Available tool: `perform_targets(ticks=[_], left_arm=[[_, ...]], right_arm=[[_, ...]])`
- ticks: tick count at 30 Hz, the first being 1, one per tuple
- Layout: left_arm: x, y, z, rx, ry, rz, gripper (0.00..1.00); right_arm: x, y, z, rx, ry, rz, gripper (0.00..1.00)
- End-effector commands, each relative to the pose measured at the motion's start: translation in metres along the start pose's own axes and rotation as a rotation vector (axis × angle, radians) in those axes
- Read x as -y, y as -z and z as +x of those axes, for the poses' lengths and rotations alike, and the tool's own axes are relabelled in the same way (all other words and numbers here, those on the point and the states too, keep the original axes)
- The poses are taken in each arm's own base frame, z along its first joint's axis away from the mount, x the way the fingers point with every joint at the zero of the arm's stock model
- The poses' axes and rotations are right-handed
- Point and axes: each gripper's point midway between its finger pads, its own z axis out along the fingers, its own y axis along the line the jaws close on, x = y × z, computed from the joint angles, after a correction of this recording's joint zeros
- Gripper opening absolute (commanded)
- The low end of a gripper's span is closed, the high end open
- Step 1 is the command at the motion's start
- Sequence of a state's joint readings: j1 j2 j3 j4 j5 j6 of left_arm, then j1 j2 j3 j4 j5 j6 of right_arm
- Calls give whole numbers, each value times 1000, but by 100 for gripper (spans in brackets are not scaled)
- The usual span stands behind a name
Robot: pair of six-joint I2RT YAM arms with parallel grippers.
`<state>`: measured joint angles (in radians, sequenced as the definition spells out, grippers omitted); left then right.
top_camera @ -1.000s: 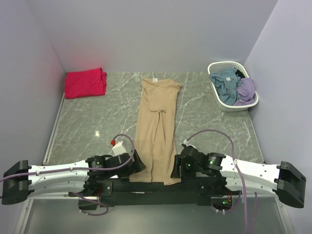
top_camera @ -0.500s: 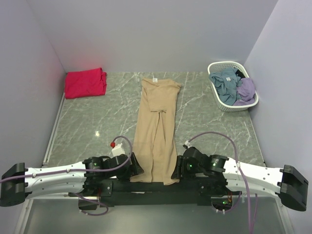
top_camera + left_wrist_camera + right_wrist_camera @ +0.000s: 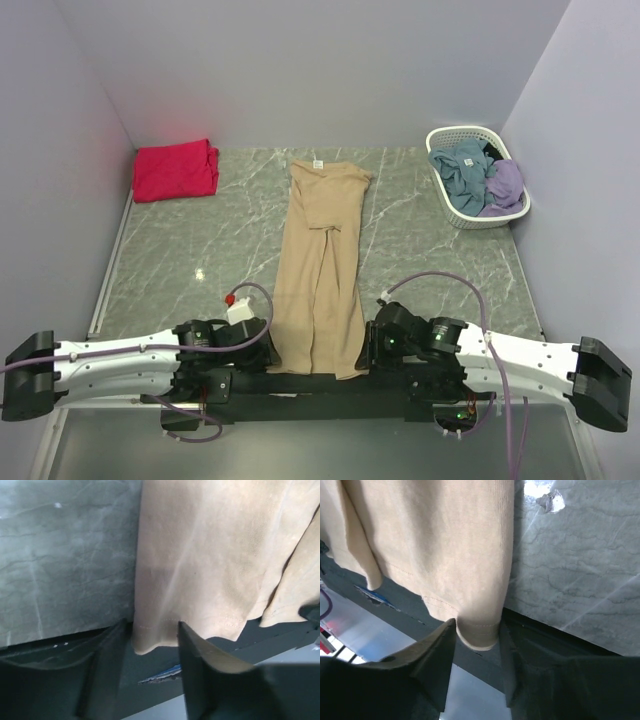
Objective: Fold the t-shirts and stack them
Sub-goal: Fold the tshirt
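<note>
Overhead first: the tan t-shirt (image 3: 322, 260) lies stretched out long and narrow down the middle of the marble worktop (image 3: 200, 240), with its white neck label at the far end and its hem at the near edge, just over the dark base rail. The red-pink t-shirt (image 3: 175, 170) sits folded in the far left corner, well apart from it. A white lattice basket (image 3: 470, 221) in the far right corner holds crumpled blue and lilac clothes (image 3: 478, 180). Both arms lie low along the near edge, with the left hand (image 3: 270, 350) at the hem's left corner and the right hand (image 3: 365, 350) at its right corner. From the left wrist, the left hand (image 3: 151, 625) stands partway apart around the hem corner of the tan t-shirt (image 3: 210, 555). A thin dark gap shows between one of the fingers (image 3: 200, 670) and the cloth edge, so nothing is pinched. From the right wrist, the right hand (image 3: 476, 625) is narrow around the opposite hem corner of the tan t-shirt (image 3: 435, 540). The rolled hem fills the space between the fingers (image 3: 430, 655), but I cannot tell whether they actually press it.
</note>
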<state>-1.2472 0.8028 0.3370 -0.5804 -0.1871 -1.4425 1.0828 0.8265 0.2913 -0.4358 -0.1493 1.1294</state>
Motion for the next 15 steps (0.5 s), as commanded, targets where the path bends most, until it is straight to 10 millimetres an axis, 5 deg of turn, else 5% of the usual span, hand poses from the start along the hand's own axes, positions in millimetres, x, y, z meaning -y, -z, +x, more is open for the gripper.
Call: perform_targets(ticks=[1, 6, 7, 9, 12, 15], left_arm=[[3, -4, 7, -31, -21, 2, 46], [7, -4, 6, -23, -23, 20, 27], [10, -4, 5, -22, -21, 35, 13], [14, -2, 4, -17, -18, 51, 1], [22, 5, 0, -9, -33, 69, 1], [32, 15, -2, -9, -51, 86, 1]], right_arm=[[-3, -2, -3, 5, 2, -3, 38], [-9, -3, -4, 4, 17, -17, 35], [-9, -3, -4, 3, 17, -17, 29], [-11, -3, -5, 4, 16, -22, 16], [-14, 1, -8, 14, 31, -17, 0], [-18, 10, -9, 21, 35, -22, 0]])
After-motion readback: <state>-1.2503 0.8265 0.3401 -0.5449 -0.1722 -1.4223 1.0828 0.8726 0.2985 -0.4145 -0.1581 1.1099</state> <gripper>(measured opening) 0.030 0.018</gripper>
